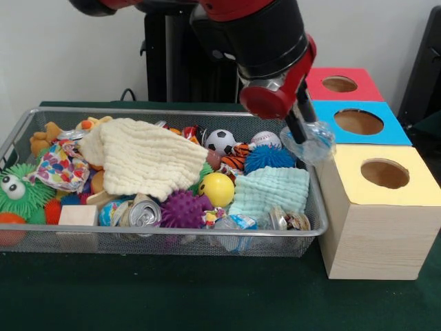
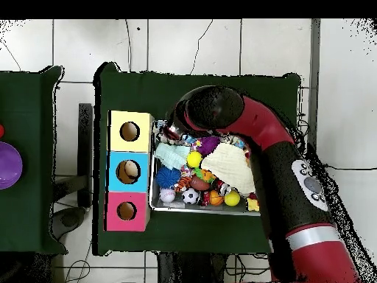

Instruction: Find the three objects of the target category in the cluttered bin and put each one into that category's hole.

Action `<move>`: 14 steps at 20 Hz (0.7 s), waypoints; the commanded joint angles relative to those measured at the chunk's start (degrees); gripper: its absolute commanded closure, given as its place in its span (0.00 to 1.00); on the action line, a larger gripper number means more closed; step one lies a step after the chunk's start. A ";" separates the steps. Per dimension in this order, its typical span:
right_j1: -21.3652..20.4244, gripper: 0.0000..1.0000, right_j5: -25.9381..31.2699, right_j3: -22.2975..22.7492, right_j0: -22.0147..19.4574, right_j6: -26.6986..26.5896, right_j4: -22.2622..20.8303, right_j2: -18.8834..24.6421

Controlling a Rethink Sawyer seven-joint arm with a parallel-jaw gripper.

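My gripper (image 1: 302, 136) is shut on a small transparent bottle (image 1: 314, 143) with a pale blue tint. It holds the bottle in the air above the right end of the wire mesh bin (image 1: 172, 112), just left of the box. The blue panel's round hole (image 1: 358, 121) lies a little to the right of the bottle and behind it. It also shows in the overhead view (image 2: 127, 172), beside the bin (image 2: 207, 211). There the arm (image 2: 213, 109) hides the gripper. Another crumpled clear plastic piece (image 1: 233, 224) lies at the bin's front wall.
The box also has a red-panelled hole (image 1: 339, 83) and a yellow-panelled hole (image 1: 384, 173). The bin holds a cream cloth (image 1: 148, 157), a pale green cloth (image 1: 270, 190), a silver can (image 1: 145, 214), a purple spiky ball (image 1: 183, 207), a yellow ball (image 1: 216, 188) and a green fuzzy toy (image 1: 17, 190).
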 commanded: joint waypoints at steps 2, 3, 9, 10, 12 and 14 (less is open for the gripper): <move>-1.65 1.00 -5.36 10.49 2.74 18.12 5.35 0.31; -1.88 1.00 -5.58 11.23 3.06 18.47 5.80 -0.05; -5.09 1.00 -2.14 14.76 5.42 21.28 8.07 -3.26; -5.77 1.00 -1.31 15.26 5.81 21.59 8.40 -3.69; -6.88 1.00 -0.11 15.90 6.52 21.92 8.57 -4.65; -7.62 1.00 0.67 16.52 6.94 21.77 8.33 -5.50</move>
